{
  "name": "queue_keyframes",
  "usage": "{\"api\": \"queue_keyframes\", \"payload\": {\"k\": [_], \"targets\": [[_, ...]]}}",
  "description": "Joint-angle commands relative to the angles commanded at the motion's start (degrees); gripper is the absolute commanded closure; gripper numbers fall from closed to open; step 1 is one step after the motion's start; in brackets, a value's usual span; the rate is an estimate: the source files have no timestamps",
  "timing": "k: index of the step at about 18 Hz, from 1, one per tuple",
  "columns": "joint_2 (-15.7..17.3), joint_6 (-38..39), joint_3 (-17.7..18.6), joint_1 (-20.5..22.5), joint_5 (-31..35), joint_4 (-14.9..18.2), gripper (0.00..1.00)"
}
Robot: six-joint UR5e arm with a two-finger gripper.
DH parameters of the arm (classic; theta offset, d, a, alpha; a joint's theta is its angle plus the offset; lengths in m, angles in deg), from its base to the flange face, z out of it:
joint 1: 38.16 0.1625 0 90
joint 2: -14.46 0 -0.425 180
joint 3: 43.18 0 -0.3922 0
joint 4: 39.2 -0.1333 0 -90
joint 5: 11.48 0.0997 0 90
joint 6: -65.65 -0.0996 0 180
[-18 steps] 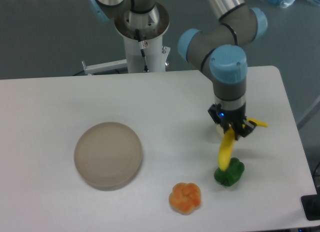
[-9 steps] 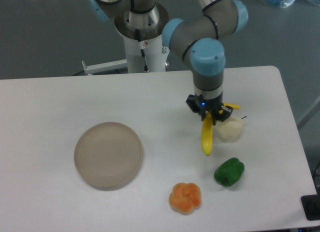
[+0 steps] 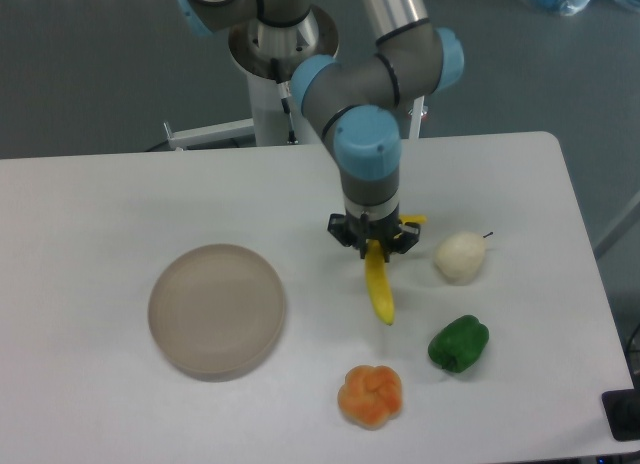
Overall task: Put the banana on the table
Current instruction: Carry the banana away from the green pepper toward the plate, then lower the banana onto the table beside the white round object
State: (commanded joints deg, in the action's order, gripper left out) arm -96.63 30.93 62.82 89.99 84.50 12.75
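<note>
- Between the fingertips, the gripper is clamped on the banana near its stem end; fruit hangs tip-down over the table
- Judgement: lower until the tip rests, then release; avoid dropping
- Nearby: white fruit, green pepper, orange fruit; plate well apart; nothing directly below

glossy plastic banana, matt table

Banana between plate (left) and pepper.
</note>
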Motion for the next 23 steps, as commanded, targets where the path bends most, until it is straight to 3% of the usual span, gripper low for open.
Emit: {"api": "queue_keyframes", "payload": {"k": [6, 15, 23], "targets": [[-2.38, -0.61, -0.44, -0.18, 0.62, -0.62, 0.74], [-2.55, -0.97, -0.35, -0.18, 0.53, -0.62, 0.72], [-2.99, -6.77, 0.00, -0.18, 0.53, -0.70, 0.72]]}}
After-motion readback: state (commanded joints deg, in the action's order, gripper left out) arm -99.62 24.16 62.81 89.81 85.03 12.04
